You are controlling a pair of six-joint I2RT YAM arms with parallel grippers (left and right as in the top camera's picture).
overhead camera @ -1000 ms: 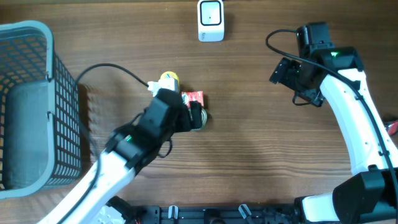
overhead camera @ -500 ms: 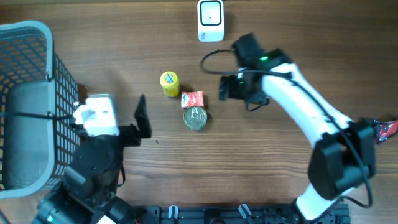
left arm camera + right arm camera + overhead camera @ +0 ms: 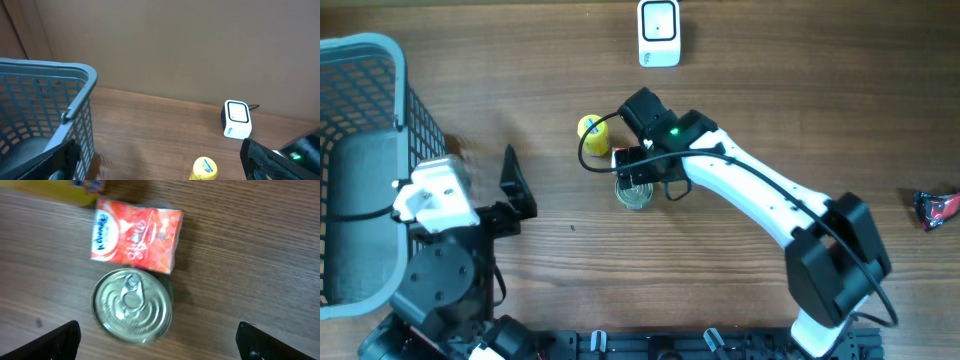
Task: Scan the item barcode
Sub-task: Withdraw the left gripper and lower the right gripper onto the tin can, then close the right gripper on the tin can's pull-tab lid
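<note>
Overhead view, nearest first: the left pincer (image 3: 512,188) stands spread and empty at the near left of the surface (image 3: 770,80), beside the basket (image 3: 360,60) and well apart from the goods. At mid-surface the right pincer (image 3: 638,172) hangs spread over the tin can (image 3: 636,196), gripping nothing. The red packet (image 3: 136,242) lies close against the can's far side. The yellow bottle (image 3: 592,134) is just beyond it to the left, and the scanner (image 3: 658,32) stands at the far edge.

I judge the can to be the item for scanning, though the packet cannot be ruled out. Recommended handling:
- Descend square, with the fingers straddling the can's wall and clear of the packet.
- Close firmly.
- Present the label to the scanner.

Only the right wrist view shows the can lid and packet unobstructed by the arm. The left wrist and overhead views both show the scanner's front.
</note>
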